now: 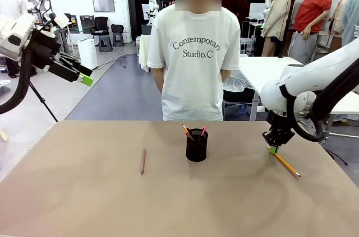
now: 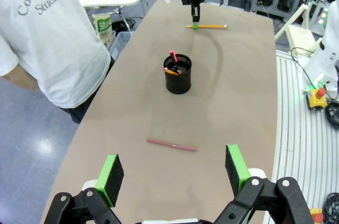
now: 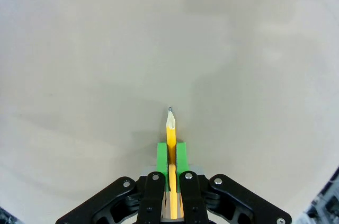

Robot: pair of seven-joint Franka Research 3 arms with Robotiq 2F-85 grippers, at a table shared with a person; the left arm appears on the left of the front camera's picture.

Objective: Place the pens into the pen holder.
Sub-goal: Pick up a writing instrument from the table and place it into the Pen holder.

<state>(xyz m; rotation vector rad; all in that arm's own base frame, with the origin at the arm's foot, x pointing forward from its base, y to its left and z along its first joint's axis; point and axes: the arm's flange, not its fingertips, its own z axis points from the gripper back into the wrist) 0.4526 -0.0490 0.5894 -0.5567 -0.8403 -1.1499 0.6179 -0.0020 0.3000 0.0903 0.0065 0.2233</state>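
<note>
Pencil (image 1: 286,165) is lying on the table's (image 1: 84,192) right side, the right gripper (image 1: 273,149) pinching its end; the left gripper (image 1: 85,79) is hanging open at the left.

A robotics lab in a big open hall: a polished grey floor (image 1: 112,97) and white walls lie beyond the brown work table (image 1: 84,192). Far left stand black office chairs (image 1: 102,26) and a tripod (image 1: 42,100) — far right, a white table (image 1: 263,69). On the near side, a red stop button (image 2: 318,92) lies among cables (image 2: 332,114).
</note>
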